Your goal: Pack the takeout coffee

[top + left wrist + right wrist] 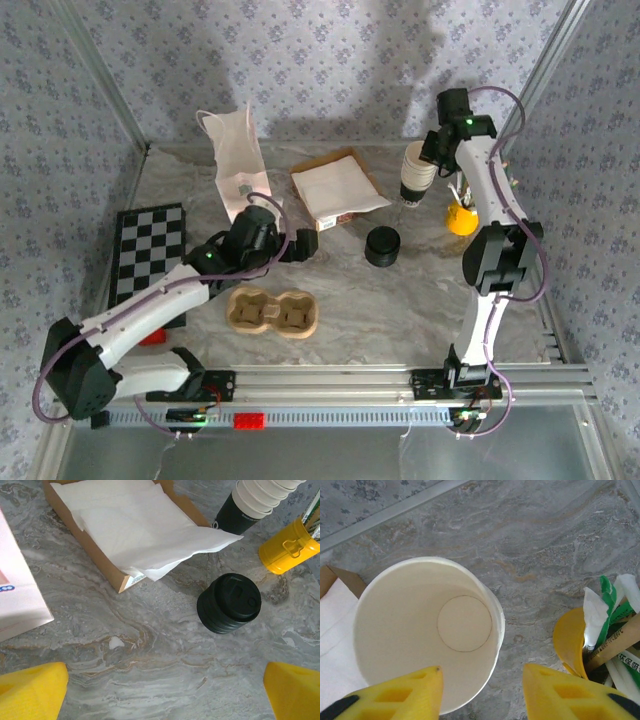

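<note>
Your left gripper hung wide open near the squat black stack of lids. Your right gripper seemingly straddled the rim of the cream paper cup stack; I cannot tell whether it had gripped.

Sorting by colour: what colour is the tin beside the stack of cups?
Yellow. The tin shows best in the left wrist view.

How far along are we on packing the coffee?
Done: nothing; the cup carrier is empty. In hand: right tool straddles the top cup rim on the cup stack, not clamped. Remaining: pull a cup, lid it from the lid stack, pack it.
</note>
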Tool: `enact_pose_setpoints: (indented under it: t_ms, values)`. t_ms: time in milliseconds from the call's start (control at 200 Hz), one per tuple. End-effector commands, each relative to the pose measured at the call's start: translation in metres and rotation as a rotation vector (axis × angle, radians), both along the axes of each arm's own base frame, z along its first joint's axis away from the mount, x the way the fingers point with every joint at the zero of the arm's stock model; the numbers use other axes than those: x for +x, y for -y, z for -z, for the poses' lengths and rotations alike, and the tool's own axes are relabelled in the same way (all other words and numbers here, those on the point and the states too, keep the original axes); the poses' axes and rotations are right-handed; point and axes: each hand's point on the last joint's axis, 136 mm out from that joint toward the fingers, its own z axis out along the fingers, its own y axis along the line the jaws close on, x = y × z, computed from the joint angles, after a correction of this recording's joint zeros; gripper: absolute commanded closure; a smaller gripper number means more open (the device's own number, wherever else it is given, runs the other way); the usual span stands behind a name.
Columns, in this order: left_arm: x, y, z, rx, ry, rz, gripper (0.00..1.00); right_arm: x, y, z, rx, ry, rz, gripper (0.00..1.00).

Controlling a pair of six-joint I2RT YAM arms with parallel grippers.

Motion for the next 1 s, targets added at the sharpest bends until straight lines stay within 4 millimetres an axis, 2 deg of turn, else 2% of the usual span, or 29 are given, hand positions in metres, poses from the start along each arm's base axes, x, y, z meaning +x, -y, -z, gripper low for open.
enact_pose_setpoints:
  t_ms: [0, 290, 530, 695, 995]
  values:
    - [0.008, 0.01, -0.027, -0.019, 0.075, 0.02, 0.0, 0.0, 0.006, 0.002, -0.039, -0.042, -0.009, 0.58]
    - [0.012, 0.013, -0.032, -0.006, 0.089, 0.027, 0.0, 0.005, 0.007, 0.009, -0.04, -0.057, -0.014, 0.68]
    - [0.013, 0.013, -0.033, 0.003, 0.092, 0.025, 0.0, 0.005, 0.011, 0.007, -0.044, -0.057, -0.009, 0.8]
    - [0.014, 0.014, -0.037, 0.004, 0.097, 0.029, 0.0, 0.004, 0.012, -0.003, -0.034, -0.034, -0.01, 0.87]
    - [0.016, 0.016, -0.047, -0.008, 0.113, 0.031, 0.0, 0.002, 0.012, -0.038, 0.047, 0.057, 0.014, 0.96]
